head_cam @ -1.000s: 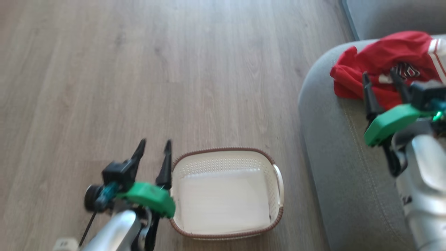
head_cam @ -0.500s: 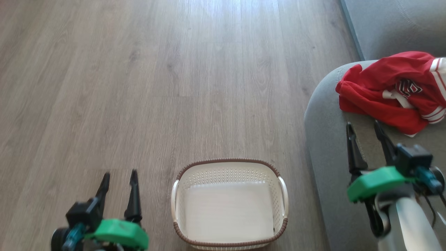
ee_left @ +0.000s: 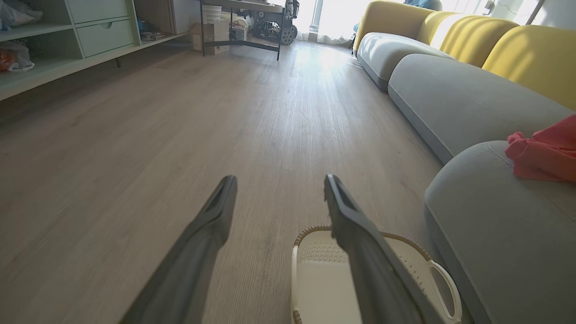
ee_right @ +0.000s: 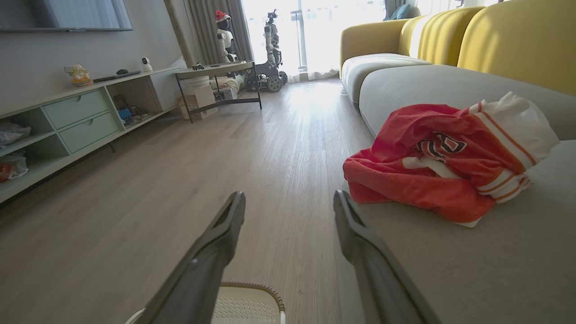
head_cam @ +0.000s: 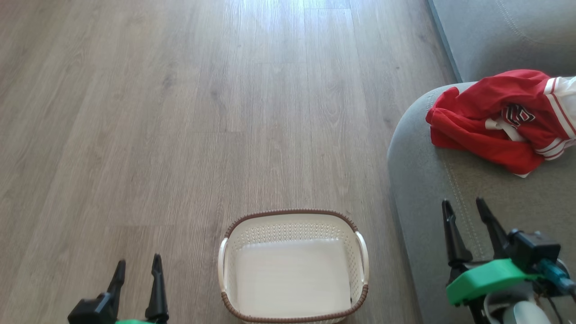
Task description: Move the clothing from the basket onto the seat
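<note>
Home living room is indicated. Noted: wood-plank floor (head_cam: pixel 180 112), long grey-and-yellow sofa (ee_left: pixel 450 90), low shelf unit (ee_right: pixel 76 117) with drawers, wall-mounted screen (ee_right: pixel 67 13), curtains (ee_right: pixel 198 18) beside a bright window (ee_right: pixel 315 22).

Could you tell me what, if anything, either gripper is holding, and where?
Nothing: left gripper and right gripper are open and empty; the bright red fabric clothing lies loose on the grey cushion seat.
</note>
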`<state>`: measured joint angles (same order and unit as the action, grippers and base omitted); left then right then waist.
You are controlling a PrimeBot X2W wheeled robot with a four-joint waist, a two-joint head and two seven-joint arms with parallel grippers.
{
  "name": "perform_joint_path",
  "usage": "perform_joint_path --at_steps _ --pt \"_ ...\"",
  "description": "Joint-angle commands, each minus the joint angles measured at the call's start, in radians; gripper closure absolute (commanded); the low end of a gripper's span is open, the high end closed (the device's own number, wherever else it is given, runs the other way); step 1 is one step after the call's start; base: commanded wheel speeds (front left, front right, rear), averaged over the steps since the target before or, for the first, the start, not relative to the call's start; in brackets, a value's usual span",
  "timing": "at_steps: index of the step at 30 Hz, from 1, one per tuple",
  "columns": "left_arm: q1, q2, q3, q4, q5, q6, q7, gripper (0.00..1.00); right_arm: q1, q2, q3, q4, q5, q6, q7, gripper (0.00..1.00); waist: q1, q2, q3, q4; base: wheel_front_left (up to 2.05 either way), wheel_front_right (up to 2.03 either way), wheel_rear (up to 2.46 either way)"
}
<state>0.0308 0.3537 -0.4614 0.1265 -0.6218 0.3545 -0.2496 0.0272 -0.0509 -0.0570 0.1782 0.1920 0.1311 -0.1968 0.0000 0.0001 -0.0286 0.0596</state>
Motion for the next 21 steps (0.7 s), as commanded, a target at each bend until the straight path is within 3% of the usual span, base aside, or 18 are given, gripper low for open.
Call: perform_joint_path --at_steps 1,10,21 --pt "-0.025 0.021 0.052 -0.034 0.006 -0.005 -0.012 0.0 -0.018 0.001 0.028 -0.04 0.008 0.0 0.001 0.0 0.0 -0.0001 0.0 -0.001 0.0 0.0 0.0" --pt "0.016 0.008 0.094 -0.011 0.009 -0.045 -0.012 0.0 0.01 0.001 0.031 -0.047 0.016 0.0 -0.001 0.0 0.0 -0.0001 -0.004 0.0 0.0 0.0 0.0" --pt "0.04 -0.01 0.127 0.011 0.022 -0.058 -0.012 0.0 0.019 0.001 0.042 -0.034 0.02 0.0 -0.006 0.0 0.0 -0.0001 -0.013 0.003 0.0 0.0 0.0"
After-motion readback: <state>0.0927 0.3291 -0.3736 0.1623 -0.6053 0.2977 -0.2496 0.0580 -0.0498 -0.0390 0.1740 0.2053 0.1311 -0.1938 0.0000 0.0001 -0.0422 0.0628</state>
